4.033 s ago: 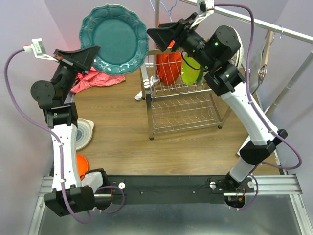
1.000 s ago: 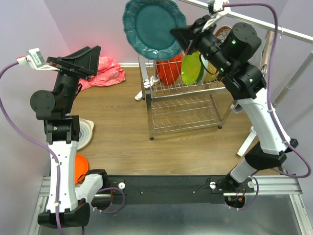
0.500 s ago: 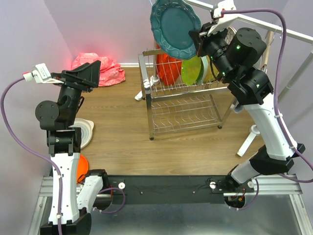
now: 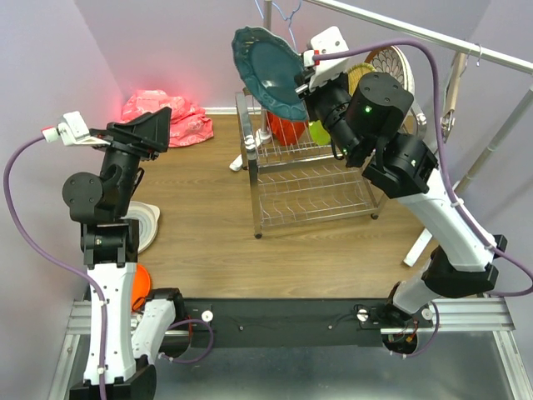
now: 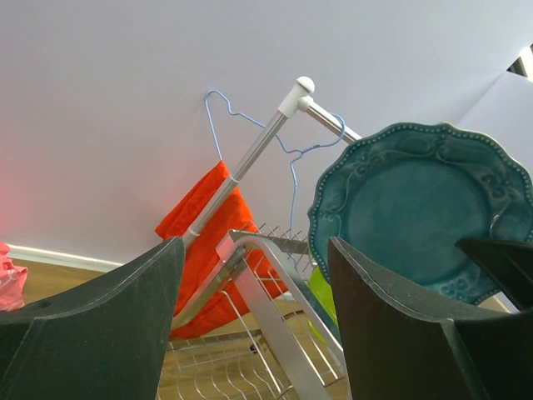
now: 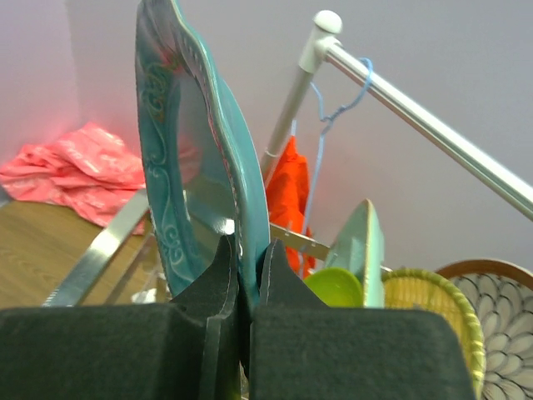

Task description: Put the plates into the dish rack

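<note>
Right fingers (image 6: 218,275) are pinched tight on the rim of the teal scalloped ceramic plate (image 4: 268,68), which stands on edge straight up from them. The two-tier chrome wire dish rack (image 4: 312,179) waits just beneath. Left fingers (image 5: 100,325) gape wide, empty, well apart.

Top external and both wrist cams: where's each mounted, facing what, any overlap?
Top external: above and behind the bases, looking down on table, dish rack, left arm and right arm.
Left wrist: on the left arm, looking past the open left gripper toward the rack top.
Right wrist: looking along the right gripper, shut on the teal plate rim.
Shared: all three show that plate.
</note>
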